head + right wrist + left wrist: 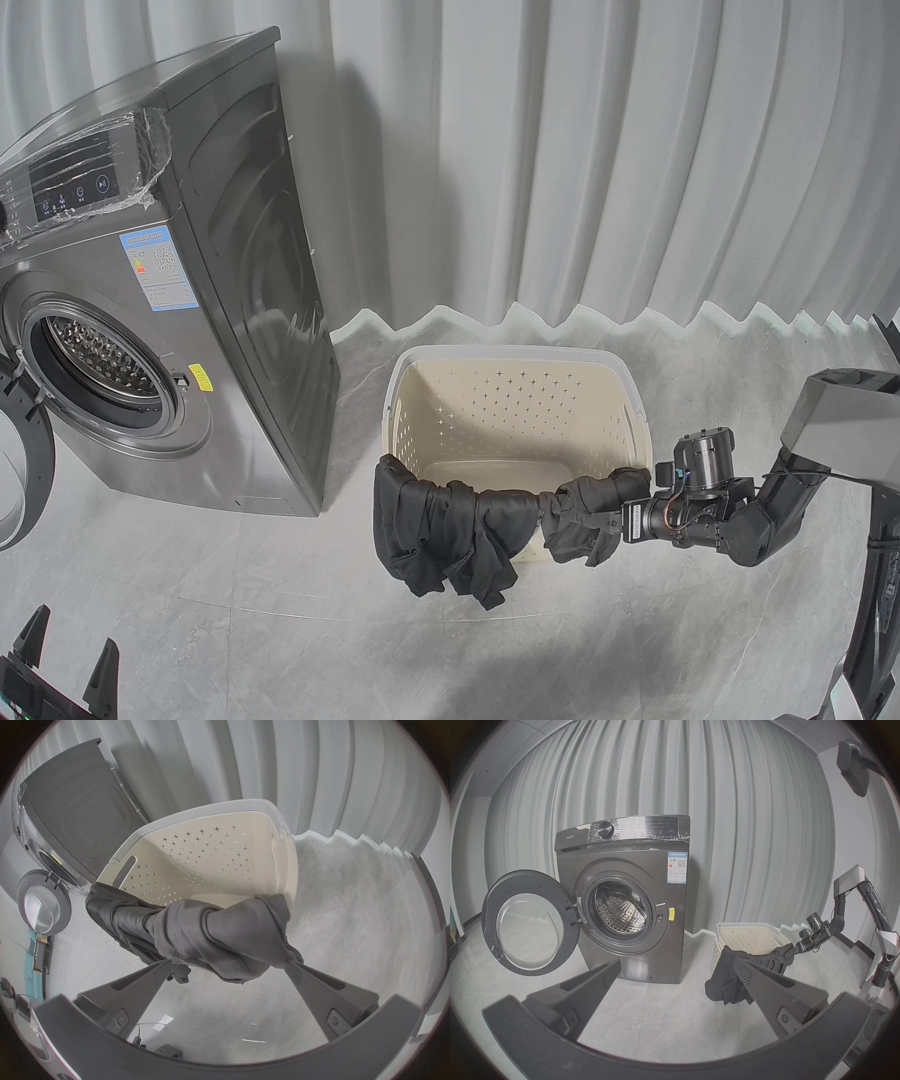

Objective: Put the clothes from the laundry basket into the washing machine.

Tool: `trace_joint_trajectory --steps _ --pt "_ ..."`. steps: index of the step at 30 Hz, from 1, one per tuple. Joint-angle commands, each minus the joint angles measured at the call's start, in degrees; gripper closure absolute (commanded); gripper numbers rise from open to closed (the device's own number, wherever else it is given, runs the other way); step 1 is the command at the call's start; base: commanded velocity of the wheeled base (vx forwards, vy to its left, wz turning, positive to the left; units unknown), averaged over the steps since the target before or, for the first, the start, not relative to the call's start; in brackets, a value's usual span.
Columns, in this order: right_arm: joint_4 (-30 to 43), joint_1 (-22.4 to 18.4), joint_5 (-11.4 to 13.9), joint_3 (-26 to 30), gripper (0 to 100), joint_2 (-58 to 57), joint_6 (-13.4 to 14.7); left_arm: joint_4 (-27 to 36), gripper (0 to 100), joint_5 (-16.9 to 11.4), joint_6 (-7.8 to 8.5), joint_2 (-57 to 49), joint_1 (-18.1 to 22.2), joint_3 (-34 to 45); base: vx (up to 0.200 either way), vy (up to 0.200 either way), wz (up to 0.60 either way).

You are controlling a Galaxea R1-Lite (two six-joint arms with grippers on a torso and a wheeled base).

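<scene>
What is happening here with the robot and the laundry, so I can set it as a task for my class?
The right gripper is at the dark clothes draped over the front rim of the laundry basket, its open fingers on either side of one bunched end. The washing machine stands beside the basket, its door swung open, with no clothes visible in the drum. The left gripper is open, low and away from the clothes.
</scene>
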Motion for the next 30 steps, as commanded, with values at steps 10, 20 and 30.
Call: trace_joint_trajectory --steps 10,20,30 --pt "-0.18 1.12 -0.08 -4.02 0 3.86 0.12 -0.09 0 0.02 -0.04 -1.01 0.01 0.92 0.000 0.000 0.00" --pt "-0.88 1.12 -0.08 -3.93 100 3.69 -0.06 0.00 0 0.02 -0.04 -1.01 0.01 0.92 0.000 0.000 0.00" --pt "-0.97 1.99 0.10 -0.94 100 1.14 -0.14 0.00 0 0.02 -0.04 -1.01 0.01 0.92 0.000 0.000 0.00"
